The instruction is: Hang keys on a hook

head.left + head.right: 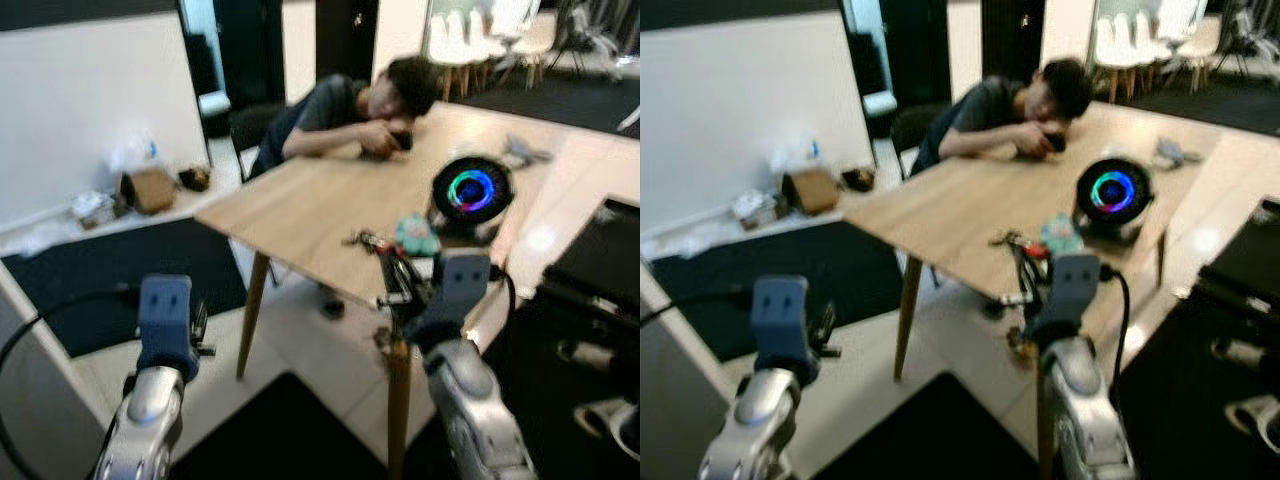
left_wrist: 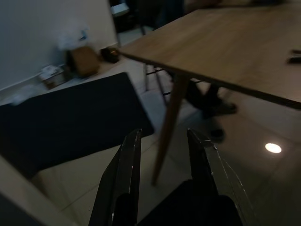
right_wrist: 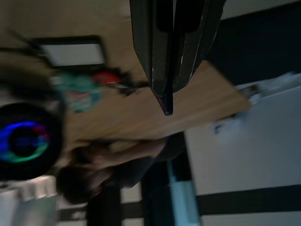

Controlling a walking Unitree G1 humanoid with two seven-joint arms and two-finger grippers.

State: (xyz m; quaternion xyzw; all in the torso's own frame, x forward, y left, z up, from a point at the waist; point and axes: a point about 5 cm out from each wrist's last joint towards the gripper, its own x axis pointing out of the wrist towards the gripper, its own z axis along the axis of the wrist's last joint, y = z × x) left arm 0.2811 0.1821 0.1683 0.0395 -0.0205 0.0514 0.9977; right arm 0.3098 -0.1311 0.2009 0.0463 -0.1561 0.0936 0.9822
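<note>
Right pincer (image 1: 398,272) raised at the tabletop's near corner, its fingers pressed together and holding nothing

Just above its tips, at centre frame, the keys (image 1: 364,240) lie on the wooden tabletop (image 1: 300,205) beside a teal and red charm (image 1: 415,234); to the right stands a round black speaker (image 1: 470,192) with a glowing ring. At lower left the left pincer (image 2: 162,157) hangs over the tiled floor (image 1: 290,340), fingers narrowly parted and empty. At top centre a person (image 1: 345,112) rests head on arms at the far edge
</note>
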